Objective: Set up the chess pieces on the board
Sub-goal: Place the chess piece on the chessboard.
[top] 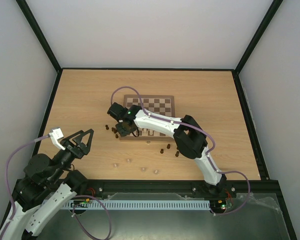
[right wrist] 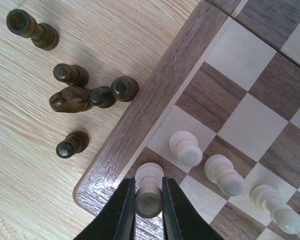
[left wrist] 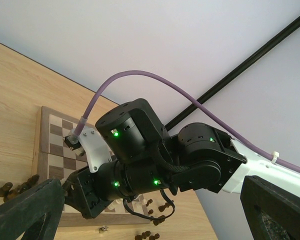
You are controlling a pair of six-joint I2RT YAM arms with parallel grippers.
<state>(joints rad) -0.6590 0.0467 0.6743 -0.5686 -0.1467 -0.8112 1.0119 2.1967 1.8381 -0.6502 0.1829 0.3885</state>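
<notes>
Closest to us, the right pincer (right wrist: 149, 212) is clamped on a pale piece (right wrist: 149, 186), its two black fingers (right wrist: 124, 215) pinching the head from either side. We judge the grip is taken high so that the base stays free to meet the wood. The piece stands upright, its long axis running straight along the fingers, head toward the wrist and base down at the corner square of the board (right wrist: 140, 110). We cannot tell whether the base already touches that square.

Just beyond the fingertips and off to their right, four pale pawns (right wrist: 186, 147) stand in a line one row in from the board's edge, each upright. That line suggests to us that the back row behind it is being filled, starting at this corner.

To the left of the pincer, off the board on the table (right wrist: 20, 170), six dark pieces (right wrist: 102, 96) wait in a loose cluster. They appear to stand upright, so we expect they will need no righting when lifted.

Well apart from all this, over the near left of the table, the left pincer (top: 85, 134) hangs with its jaws spread wide and nothing between them, probably kept clear of the right arm's work.
</notes>
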